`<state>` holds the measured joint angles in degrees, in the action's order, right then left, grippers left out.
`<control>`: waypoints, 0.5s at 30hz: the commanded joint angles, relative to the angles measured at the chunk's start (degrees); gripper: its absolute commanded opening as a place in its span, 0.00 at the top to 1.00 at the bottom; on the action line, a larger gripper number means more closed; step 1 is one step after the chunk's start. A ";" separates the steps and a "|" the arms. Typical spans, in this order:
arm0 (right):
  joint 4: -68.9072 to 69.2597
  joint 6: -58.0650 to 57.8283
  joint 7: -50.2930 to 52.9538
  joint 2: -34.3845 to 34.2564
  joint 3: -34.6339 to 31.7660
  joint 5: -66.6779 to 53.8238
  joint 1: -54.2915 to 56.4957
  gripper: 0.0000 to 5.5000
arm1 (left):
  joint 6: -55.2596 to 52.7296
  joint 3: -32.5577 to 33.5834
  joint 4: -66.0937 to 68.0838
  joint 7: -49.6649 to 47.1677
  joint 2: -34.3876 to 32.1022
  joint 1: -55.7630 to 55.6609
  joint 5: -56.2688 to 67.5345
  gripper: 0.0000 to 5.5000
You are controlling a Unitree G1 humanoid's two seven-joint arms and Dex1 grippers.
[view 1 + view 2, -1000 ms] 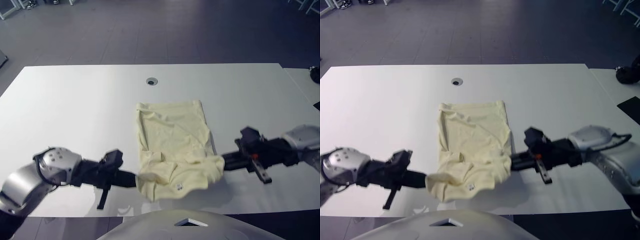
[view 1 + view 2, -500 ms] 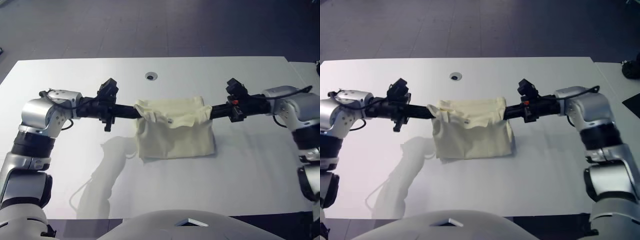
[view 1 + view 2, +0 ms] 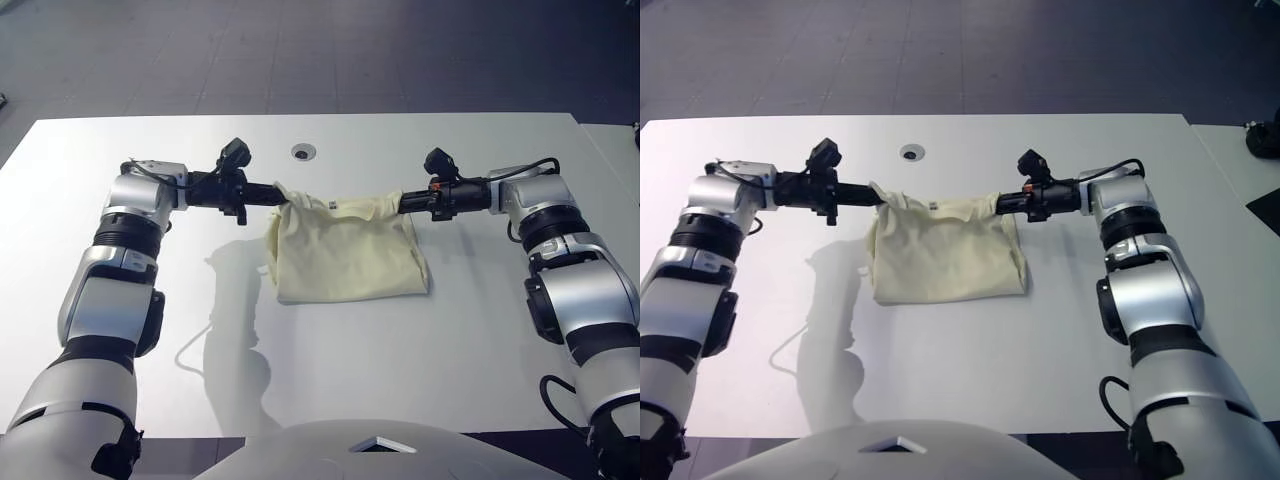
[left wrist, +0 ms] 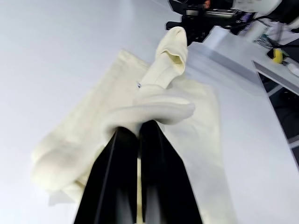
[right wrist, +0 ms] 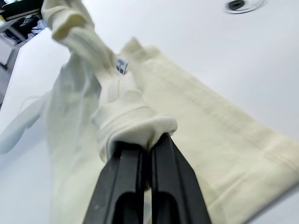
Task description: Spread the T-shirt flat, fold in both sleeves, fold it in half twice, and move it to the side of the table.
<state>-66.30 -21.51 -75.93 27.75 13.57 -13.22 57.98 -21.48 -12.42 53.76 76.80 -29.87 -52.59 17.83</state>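
The pale yellow cloth T-shirt is soft, matt knit, ribbed and stitched along its bunched edges. The white rectangular table looks smooth with a faint satin sheen. At the shirt's 12 o'clock a small round grommet gleams like metal. The black left gripper and black right gripper have smooth, semi-gloss fingers.

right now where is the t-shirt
In the left eye view the T-shirt sits at the middle of the table, just nearer than the round hole, its far corners pinched by the left gripper and the right gripper.
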 commanded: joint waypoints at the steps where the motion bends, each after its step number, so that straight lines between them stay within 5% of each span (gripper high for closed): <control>1: -3.54 1.94 2.83 -1.37 -2.11 3.08 1.37 1.00 | 3.17 1.56 5.80 -3.21 2.26 -2.71 -3.76 1.00; 6: -5.45 4.97 14.94 -3.83 -6.15 4.77 0.56 0.87 | 6.17 2.61 10.77 -10.01 4.44 -3.39 -7.86 0.90; 15: -1.61 13.62 38.15 -6.68 -18.83 1.29 -4.12 0.60 | 7.28 14.83 13.19 -33.82 7.49 -5.08 -5.56 0.62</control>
<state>-70.56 -9.61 -39.41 21.38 -4.20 -12.06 56.09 -15.29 0.92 67.22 47.86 -21.95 -56.59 13.22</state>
